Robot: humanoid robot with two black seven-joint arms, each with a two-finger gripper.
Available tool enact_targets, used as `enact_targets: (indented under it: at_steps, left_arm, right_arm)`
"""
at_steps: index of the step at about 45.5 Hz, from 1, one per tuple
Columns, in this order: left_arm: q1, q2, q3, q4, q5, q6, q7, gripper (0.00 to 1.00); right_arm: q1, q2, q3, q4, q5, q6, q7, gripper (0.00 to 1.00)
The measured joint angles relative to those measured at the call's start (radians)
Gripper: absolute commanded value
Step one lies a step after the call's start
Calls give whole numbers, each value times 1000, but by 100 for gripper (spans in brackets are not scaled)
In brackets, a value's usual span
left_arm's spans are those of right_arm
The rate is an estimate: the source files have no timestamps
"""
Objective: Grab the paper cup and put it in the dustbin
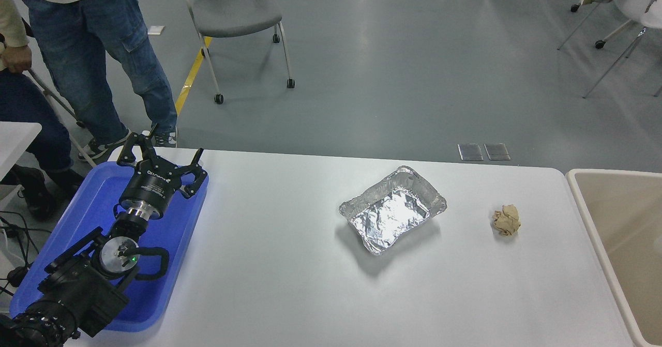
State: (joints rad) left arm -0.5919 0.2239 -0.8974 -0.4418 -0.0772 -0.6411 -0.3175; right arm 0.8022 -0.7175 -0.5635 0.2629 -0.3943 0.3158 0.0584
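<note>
The paper cup is out of view; nothing white and tapered shows on the table or in the visible part of the bin. The dustbin [586, 204], beige with a rounded rim, stands off the table's right end and is cut off by the picture's right edge. My left gripper [160, 154] is parked over the blue tray at the lower left, its fingers spread open and holding nothing. My right arm does not appear in the picture.
A crinkled silver foil tray [393, 215] lies mid-table, and a crumpled brown paper ball [507, 220] sits to its right. The blue tray [173, 243] is on the white table [289, 274] at the left. A person [98, 52] stands at the far left beside a grey chair [232, 11].
</note>
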Motion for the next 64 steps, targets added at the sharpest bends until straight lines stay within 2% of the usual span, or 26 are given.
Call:
enact_targets:
  at_steps: [8, 15, 16, 19, 30, 50, 64]
  left_arm:
    - [0, 0, 0, 0, 0, 0, 0, 100]
    - [0, 0, 0, 0, 0, 0, 0, 100]
    - [0, 0, 0, 0, 0, 0, 0, 100]
    - [0, 0, 0, 0, 0, 0, 0, 100]
    - [0, 0, 0, 0, 0, 0, 0, 100]
    - [0, 0, 0, 0, -1, 0, 0, 100]
    - [0, 0, 0, 0, -1, 0, 0, 100]
  right_arm:
    - [-21, 18, 16, -6, 0, -49, -17, 0]
    - [-29, 27, 22, -9, 0, -100, -23, 79]
    - [-30, 28, 23, -9, 0, -109, -24, 87]
    - [-35, 32, 24, -9, 0, -148, -25, 99]
    - [-46, 47, 26, -1, 0, -252, -27, 100]
    - [-32, 45, 27, 43, 0, -290, -27, 100]
    - [25, -27, 22, 186, 0, -294, -27, 100]
